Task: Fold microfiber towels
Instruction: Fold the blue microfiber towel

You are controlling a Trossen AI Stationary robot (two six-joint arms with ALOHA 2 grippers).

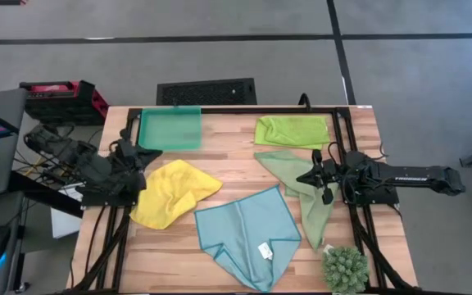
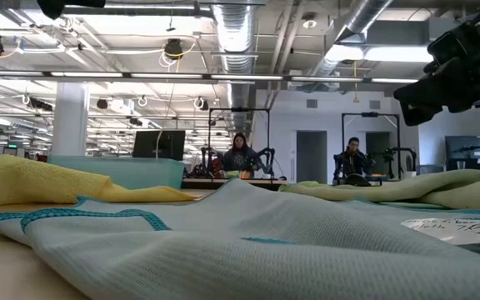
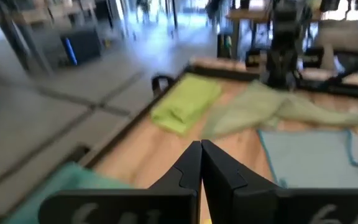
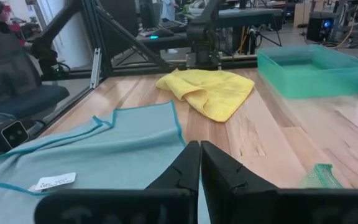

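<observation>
Four towels lie on the wooden table. The yellow towel (image 1: 174,192) lies crumpled at the left. The light blue towel (image 1: 248,233) with a white tag (image 1: 265,250) is spread at the near middle. The sage green towel (image 1: 301,192) lies rumpled at the right. The lime green towel (image 1: 292,131) lies folded at the far right. My left gripper (image 1: 156,153) is shut and empty, between the tray and the yellow towel. My right gripper (image 1: 301,176) is shut and empty, raised above the sage green towel. Both pairs of shut fingertips show in the wrist views (image 3: 201,162) (image 4: 201,163).
A teal-green tray (image 1: 170,129) stands at the far left of the table. A small spiky green plant (image 1: 345,269) stands at the near right corner. Black frame rails (image 1: 359,229) run along the table's left, right and far edges. People sit at benches (image 2: 240,158) in the room beyond.
</observation>
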